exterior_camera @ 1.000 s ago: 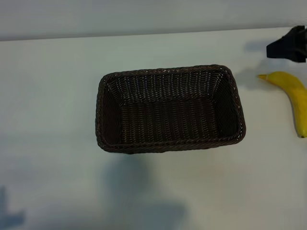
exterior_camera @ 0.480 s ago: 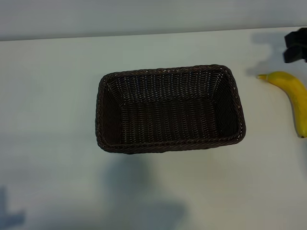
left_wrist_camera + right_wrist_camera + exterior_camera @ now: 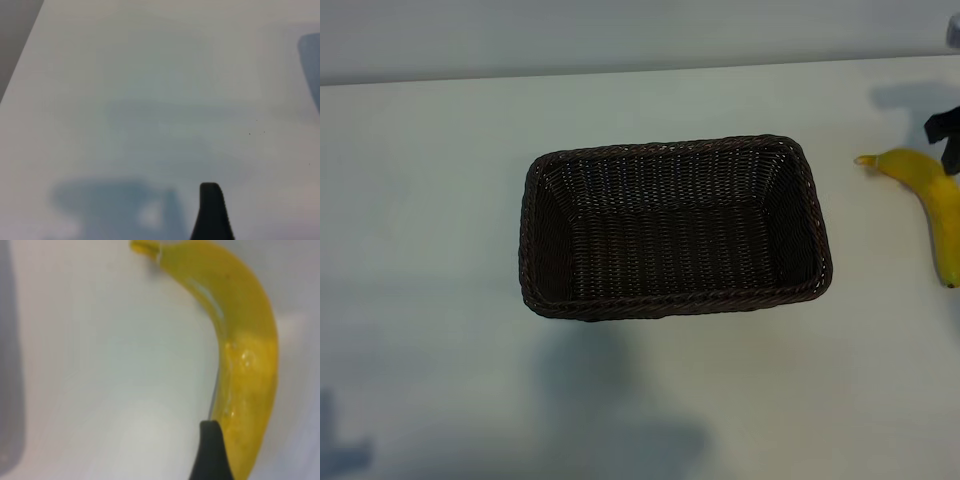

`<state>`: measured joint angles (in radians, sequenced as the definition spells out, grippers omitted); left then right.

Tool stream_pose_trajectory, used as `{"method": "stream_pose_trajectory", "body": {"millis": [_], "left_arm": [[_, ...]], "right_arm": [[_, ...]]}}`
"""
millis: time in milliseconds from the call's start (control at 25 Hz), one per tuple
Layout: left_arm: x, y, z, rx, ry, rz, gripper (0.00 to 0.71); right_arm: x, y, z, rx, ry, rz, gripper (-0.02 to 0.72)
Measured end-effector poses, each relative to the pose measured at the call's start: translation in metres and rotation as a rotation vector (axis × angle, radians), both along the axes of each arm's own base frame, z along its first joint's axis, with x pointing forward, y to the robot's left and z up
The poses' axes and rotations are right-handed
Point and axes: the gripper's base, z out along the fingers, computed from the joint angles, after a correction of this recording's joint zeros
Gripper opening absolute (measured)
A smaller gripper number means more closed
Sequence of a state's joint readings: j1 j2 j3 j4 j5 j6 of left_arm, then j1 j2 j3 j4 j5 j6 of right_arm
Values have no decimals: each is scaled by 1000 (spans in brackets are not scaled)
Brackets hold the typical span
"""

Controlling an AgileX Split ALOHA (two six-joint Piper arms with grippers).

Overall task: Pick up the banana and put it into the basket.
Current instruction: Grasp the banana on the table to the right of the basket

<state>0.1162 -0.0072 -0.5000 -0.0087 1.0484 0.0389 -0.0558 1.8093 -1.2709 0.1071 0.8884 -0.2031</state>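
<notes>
Right pincer (image 3: pixel 945 135) farther toward table edge, beside unmoved banana (image 3: pixel 930 200)

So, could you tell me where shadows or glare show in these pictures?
Exterior view: soft shadows on the table below the basket. Right wrist view: glossy highlights on the banana. Left wrist view: a broad shadow beside one dark fingertip and another dark patch at the right edge.
</notes>
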Motion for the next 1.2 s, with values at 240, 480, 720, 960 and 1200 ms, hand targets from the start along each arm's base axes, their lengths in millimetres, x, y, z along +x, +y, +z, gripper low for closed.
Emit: {"method": "stream_pose_trajectory", "body": {"millis": [240, 480, 720, 960, 1200], "left_arm": [[0, 0, 0, 0, 0, 0, 542], [0, 0, 0, 0, 0, 0, 542], [0, 0, 0, 0, 0, 0, 542], [0, 0, 0, 0, 0, 0, 542], [0, 0, 0, 0, 0, 0, 542]], "right_arm": [[8, -1, -31, 2, 65, -3, 542], [14, -1, -52, 2, 90, -5, 542], [18, -2, -74, 2, 129, -10, 542], [18, -2, -84, 3, 150, -11, 540], [18, -2, -84, 4, 155, -14, 420]]}}
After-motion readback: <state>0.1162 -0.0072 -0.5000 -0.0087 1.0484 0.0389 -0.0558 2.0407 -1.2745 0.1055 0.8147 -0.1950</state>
